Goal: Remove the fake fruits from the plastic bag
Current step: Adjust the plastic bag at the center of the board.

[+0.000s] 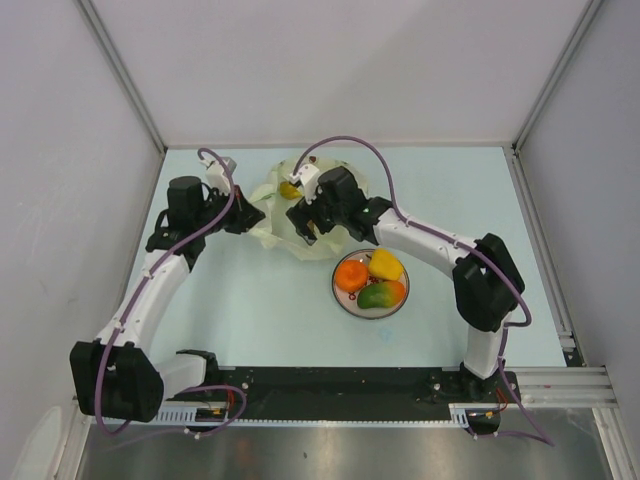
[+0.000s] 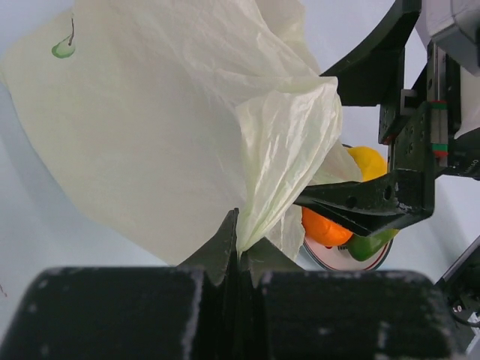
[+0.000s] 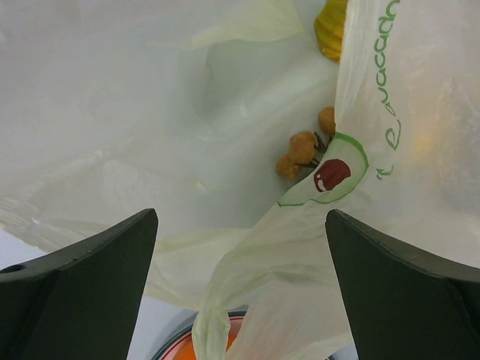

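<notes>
The pale cream plastic bag (image 1: 300, 225) lies crumpled at the table's middle back. My left gripper (image 2: 241, 251) is shut on a fold of the bag (image 2: 172, 127), holding it up. My right gripper (image 3: 240, 255) is open at the bag's mouth, a strip of bag (image 3: 247, 300) hanging loose between its fingers (image 3: 82, 277). Inside the bag I see a brown round cluster (image 3: 302, 148) and part of a yellow banana bunch (image 3: 332, 28). An orange (image 1: 351, 274), a yellow fruit (image 1: 386, 264) and a green-red mango (image 1: 381, 294) lie outside the bag.
Those three fruits rest on a round white plate (image 1: 340, 297) with a red rim, just in front of the bag and under my right arm. Grey walls enclose the pale blue table on three sides. The arm bases stand at the near edge.
</notes>
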Robot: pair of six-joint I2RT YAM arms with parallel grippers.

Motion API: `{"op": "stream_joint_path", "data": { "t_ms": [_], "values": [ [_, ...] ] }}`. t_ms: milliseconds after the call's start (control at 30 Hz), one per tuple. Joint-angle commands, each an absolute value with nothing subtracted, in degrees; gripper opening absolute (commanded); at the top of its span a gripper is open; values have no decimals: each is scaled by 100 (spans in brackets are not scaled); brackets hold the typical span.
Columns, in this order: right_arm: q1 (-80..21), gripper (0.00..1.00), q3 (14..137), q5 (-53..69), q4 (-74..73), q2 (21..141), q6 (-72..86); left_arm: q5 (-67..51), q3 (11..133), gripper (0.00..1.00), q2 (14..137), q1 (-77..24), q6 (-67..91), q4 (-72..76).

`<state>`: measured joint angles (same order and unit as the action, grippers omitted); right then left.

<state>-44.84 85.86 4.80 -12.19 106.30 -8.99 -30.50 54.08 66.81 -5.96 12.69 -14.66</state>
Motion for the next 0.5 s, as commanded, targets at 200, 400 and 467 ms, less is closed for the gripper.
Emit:
{"op": "stream_joint_path", "data": {
  "t_ms": [200, 400, 467],
  "values": [
    [-4298, 62, 8692, 9, -1591, 10661, -624, -3050, 5704, 0, 6767, -562, 1354, -1389],
    [-4070, 42, 8244, -807, -784, 10766, -1607, -3102, 6072, 0, 6969, -589, 1371, -1371],
    [-3659, 38, 8235, -1175, -267, 10959, -2011, -3260, 6152, 0, 7013, -606, 1397, -1293]
  ]
}}
